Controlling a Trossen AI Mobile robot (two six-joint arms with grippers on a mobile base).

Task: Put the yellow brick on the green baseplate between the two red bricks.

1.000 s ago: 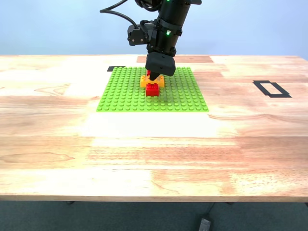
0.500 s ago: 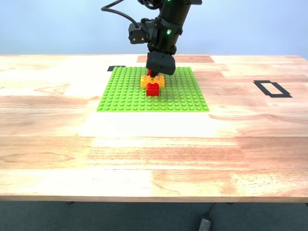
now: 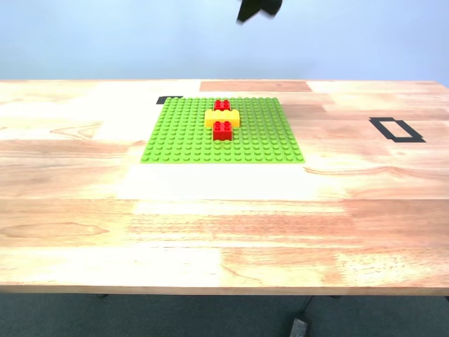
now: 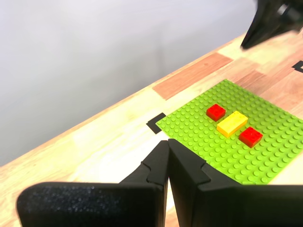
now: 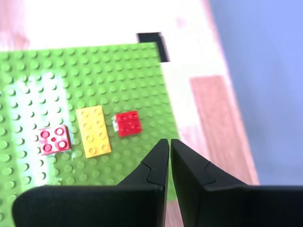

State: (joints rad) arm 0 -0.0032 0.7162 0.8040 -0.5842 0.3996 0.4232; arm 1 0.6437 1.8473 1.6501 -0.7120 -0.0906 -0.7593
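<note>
The yellow brick [image 3: 222, 118] lies on the green baseplate [image 3: 182, 133] between the two red bricks [image 3: 222, 105] [image 3: 222, 130], with a small gap to each. No gripper holds it. Only a dark part of an arm [image 3: 258, 8] shows at the exterior view's top edge. My first gripper [image 4: 168, 142] is shut and empty, off the plate's corner; its view shows the yellow brick [image 4: 232, 124] and the plate [image 4: 265, 156]. My second gripper [image 5: 169, 142] is shut and empty, high above the plate [image 5: 118, 71], with the yellow brick [image 5: 93, 131] below it.
A black tape rectangle [image 3: 396, 130] marks the table at the exterior view's right. A small black tape mark [image 3: 168, 100] sits at the plate's far corner. The other arm [image 4: 272, 21] hangs above the plate in the first wrist view.
The arm that stood over the yellow brick has let go and risen almost out of the exterior view. The yellow brick stays between the red bricks.
</note>
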